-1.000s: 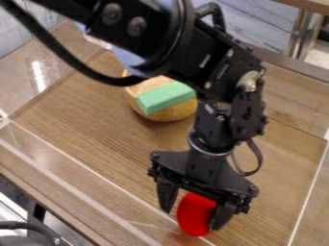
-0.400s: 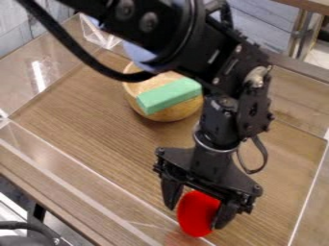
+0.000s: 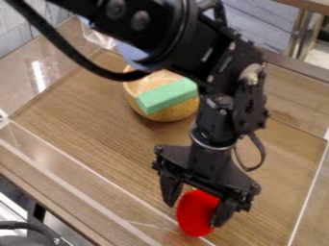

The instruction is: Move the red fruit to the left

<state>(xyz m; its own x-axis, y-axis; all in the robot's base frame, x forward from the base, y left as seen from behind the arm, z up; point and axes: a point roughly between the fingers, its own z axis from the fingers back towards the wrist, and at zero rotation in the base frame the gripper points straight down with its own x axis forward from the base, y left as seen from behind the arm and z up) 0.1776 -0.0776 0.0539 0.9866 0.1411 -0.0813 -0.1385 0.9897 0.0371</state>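
Centre the wide-open end effector (image 3: pixel 197 200) over the red fruit (image 3: pixel 197 213), seemingly ungripped, near the desk's (image 3: pixel 96 165) front edge, before closing.

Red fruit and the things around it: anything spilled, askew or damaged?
Nothing looks spilled or damaged. The green block sits tilted in the wooden bowl; the red fruit shows no visible damage.

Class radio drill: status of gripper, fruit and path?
Black robot gripper open, fingers about the glossy red rounded fruit. Fruit on wooden table. Wooden bowl beyond, clear of it.
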